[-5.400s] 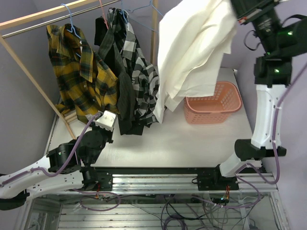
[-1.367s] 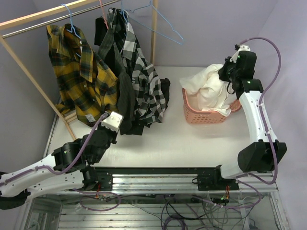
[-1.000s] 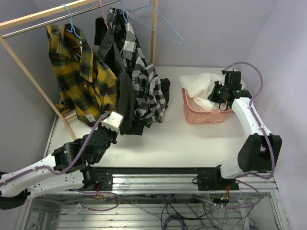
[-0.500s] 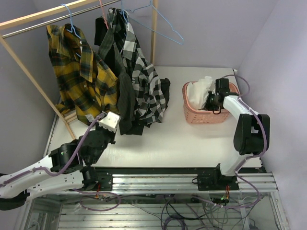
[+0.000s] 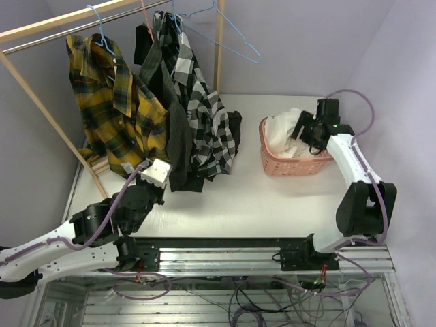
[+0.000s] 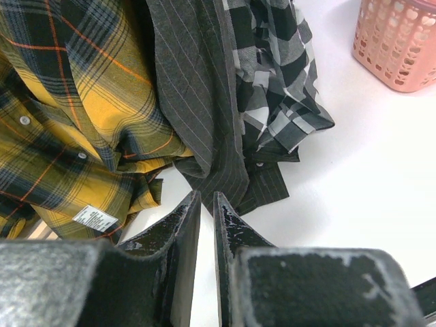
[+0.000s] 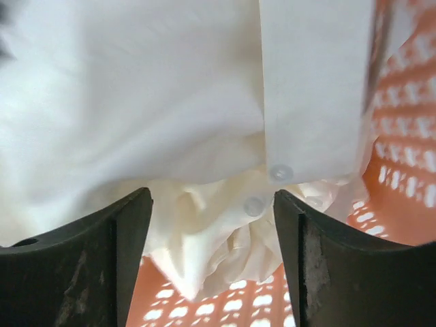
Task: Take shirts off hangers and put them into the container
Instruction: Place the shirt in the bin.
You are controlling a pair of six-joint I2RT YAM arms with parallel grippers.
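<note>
- R end effector (image 7: 211, 204): fingers spread wide, gripping nothing. It hangs in the mouth of the container (image 5: 300, 165).
- White shirt (image 7: 136, 102): bunched just beyond the R fingertips, inside the container. Some cloth rides above the rim on the side toward the rack. Judged delivered.
- L end effector (image 6: 206, 197): fingers all but closed, thin slit betw. them, nothing held. It sits well above the surface (image 5: 272, 197).
- Ahead of & above the L tips: charcoal pinstriped shirt (image 6: 197, 102) dead ahead, yellow-and-black plaid shirt (image 6: 68, 122) to its left, black-and-white checked shirt (image 6: 272, 88) to its right.
- Long axis: all three hang vertical from hangers (image 5: 100, 30) on the rack (image 5: 54, 21), hems down near the surface. A bare blue hanger (image 5: 257, 58) hangs at the rack's right end.
- Key relation: remaining shirts lie rear-left, near the L arm and well apart from the R arm. The container stands to their right, so the next shirt prob. travels left to right.
</note>
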